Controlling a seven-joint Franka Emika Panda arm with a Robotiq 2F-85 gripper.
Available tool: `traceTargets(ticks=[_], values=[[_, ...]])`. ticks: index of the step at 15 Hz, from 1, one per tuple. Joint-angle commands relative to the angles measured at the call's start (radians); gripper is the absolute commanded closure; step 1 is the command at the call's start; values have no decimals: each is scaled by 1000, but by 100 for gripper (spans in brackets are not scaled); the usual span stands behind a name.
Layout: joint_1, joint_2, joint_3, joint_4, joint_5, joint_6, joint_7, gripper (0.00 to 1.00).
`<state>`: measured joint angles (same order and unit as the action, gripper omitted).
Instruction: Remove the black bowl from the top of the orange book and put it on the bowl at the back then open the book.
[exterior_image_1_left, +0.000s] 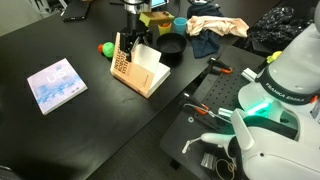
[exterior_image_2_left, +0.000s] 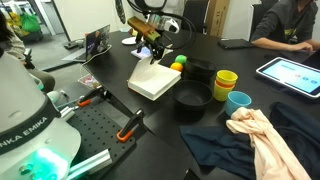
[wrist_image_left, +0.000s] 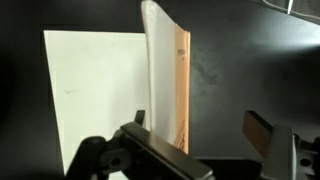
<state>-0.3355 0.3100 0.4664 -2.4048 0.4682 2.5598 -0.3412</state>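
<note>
Directly below gripper (wrist_image_left: 200, 124): orange book (wrist_image_left: 182, 80), cover upright between spread jaws.

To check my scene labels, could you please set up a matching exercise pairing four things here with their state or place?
1 orange book
2 pale blue book
3 yellow cup
4 end effector

A jaws open, above the orange book
B open, white pages showing
C lying flat, apart from the rest
D beside the blue cup

Pairs: 1-B, 2-C, 3-D, 4-A
</note>
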Motion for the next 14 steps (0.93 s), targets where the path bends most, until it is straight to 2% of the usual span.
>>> traceTargets(ticks=[1, 3, 6, 14], values=[[158, -64, -127, 63, -86, -156, 33, 0], [216, -68, -166, 100, -99, -193, 31, 0], [271, -52, -185, 133, -39, -181, 13, 0], [343, -8, -154, 185, 138, -184, -32, 0]])
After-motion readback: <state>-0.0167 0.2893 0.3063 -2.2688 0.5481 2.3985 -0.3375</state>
